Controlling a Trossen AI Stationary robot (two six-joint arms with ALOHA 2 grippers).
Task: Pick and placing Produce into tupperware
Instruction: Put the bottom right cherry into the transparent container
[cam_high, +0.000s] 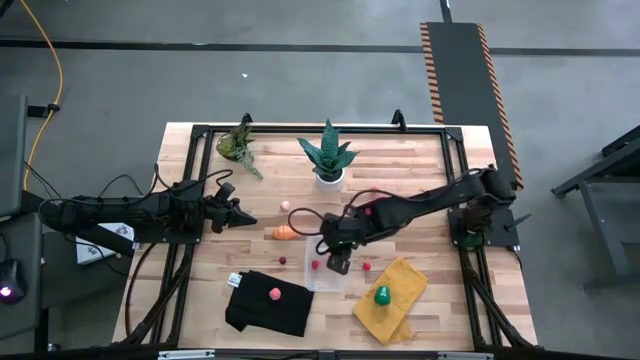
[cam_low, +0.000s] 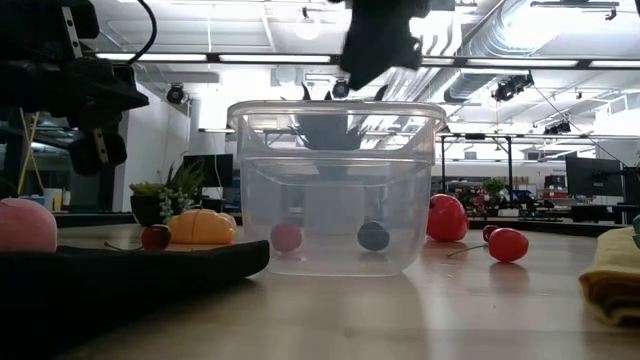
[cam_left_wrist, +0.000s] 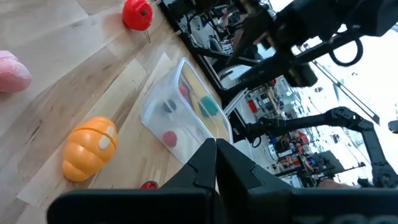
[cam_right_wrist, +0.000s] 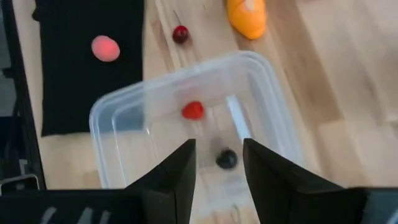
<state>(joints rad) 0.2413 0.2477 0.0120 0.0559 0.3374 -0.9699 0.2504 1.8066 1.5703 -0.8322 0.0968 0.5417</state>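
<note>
The clear tupperware (cam_high: 325, 274) stands on the wooden table between a black cloth and a yellow cloth. A small red piece (cam_right_wrist: 193, 110) and a dark round piece (cam_right_wrist: 226, 159) lie on its floor. My right gripper (cam_right_wrist: 219, 163) hovers over it, pointing steeply down, open, with nothing between its fingers. More produce lies around: an orange piece (cam_high: 285, 232), a red cherry (cam_right_wrist: 180, 33), a pink piece (cam_high: 274, 293) on the black cloth, a green piece (cam_high: 382, 294) on the yellow cloth. My left gripper (cam_high: 238, 214) waits shut at the table's left, touching nothing.
Two potted green plants (cam_high: 328, 158) (cam_high: 238, 145) stand at the far side. The black cloth (cam_high: 268, 305) and the yellow cloth (cam_high: 392, 300) lie near the front edge. A red piece (cam_low: 447, 217) and another cherry (cam_low: 508, 243) lie to the right of the container.
</note>
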